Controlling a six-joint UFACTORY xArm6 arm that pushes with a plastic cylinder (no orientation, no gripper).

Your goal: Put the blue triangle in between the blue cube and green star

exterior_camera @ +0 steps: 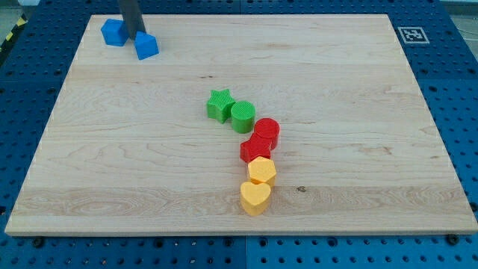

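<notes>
The blue triangle (146,46) lies near the board's top left corner. The blue cube (113,32) sits just to its upper left. My tip (135,36) is down between the two, touching or almost touching the triangle's upper left side. The green star (219,104) lies near the middle of the board, far to the lower right of both blue blocks.
A green cylinder (243,116) touches the star's right side. From it a chain runs toward the view's bottom: red cylinder (267,132), red star-like block (255,149), yellow block (261,170), yellow heart (255,198). A black-and-white marker (411,34) sits at the board's top right corner.
</notes>
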